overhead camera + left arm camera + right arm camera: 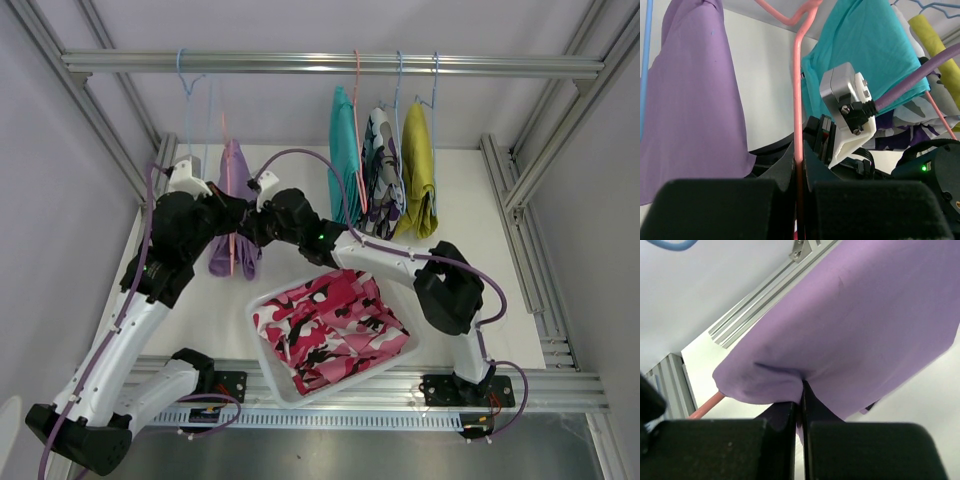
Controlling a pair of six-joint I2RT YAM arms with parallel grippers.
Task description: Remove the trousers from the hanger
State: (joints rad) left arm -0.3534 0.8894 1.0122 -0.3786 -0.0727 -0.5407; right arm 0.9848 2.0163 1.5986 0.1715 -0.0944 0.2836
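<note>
Beneath the overhead rail [330, 63], towards its left end, the lilac shorts [240, 170] hang draped over a pink hanger [229, 205] above the white counter [465, 215]. Both arms meet at this garment. The left hand [799, 170] is closed tight on the hanger's thin pink wire, which runs straight up between its dark fingers [782, 167]. The right hand [801, 405] is pinched fully together on a fold of the lilac cloth, which bunches just above its fingertips. From overhead the two hands sit close beside each other at the lower half of the shorts.

Further right along the rail hang the teal shorts [345, 150], the purple-black-white camouflage shorts [382, 170] and the mustard-yellow shorts [418, 170], each on its own hanger and close together. An empty light-blue hanger [186, 78] hooks the rail left of the lilac pair. The red-and-white camouflage shorts [335, 330] lie crumpled in a white bin [266, 352] near the front of the counter, between the arm bases.
</note>
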